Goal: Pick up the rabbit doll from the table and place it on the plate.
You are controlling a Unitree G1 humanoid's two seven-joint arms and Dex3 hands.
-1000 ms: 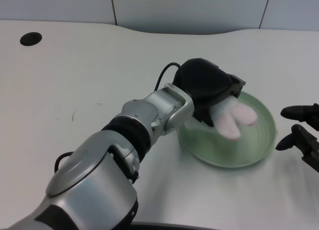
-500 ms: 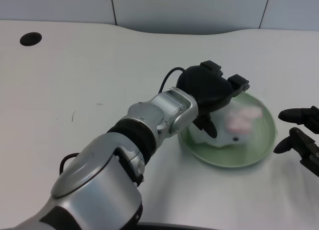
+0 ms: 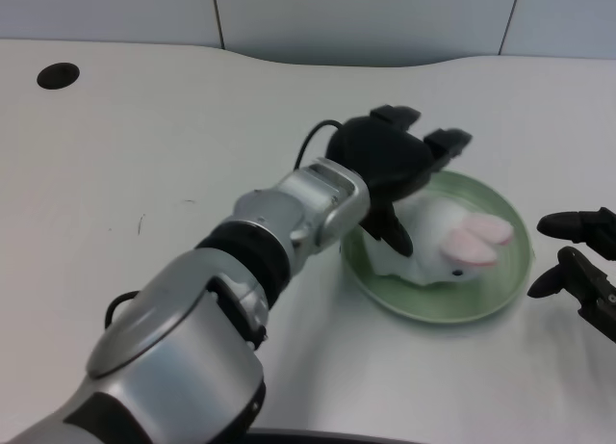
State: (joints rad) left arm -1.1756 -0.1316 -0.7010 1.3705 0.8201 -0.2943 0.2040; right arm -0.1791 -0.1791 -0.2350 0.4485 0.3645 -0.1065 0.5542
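The setting looks like a lab or office test station. A broad, plain white table (image 3: pixel 144 155) with a curved back edge carries a round black cable hole (image 3: pixel 58 75), and grey partition panels (image 3: pixel 366 20) with thin dark seams stand behind it.

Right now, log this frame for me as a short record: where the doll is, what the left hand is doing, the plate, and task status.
doll: white rabbit doll with pink ears, lying on the plate
plate: green plate, on the white table right of centre
left hand: left hand above the plate's left edge, fingers spread, holding nothing
contact: a lower finger overlaps the doll's left side; touching or not cannot be told
task status: doll rests on the plate; placement looks done
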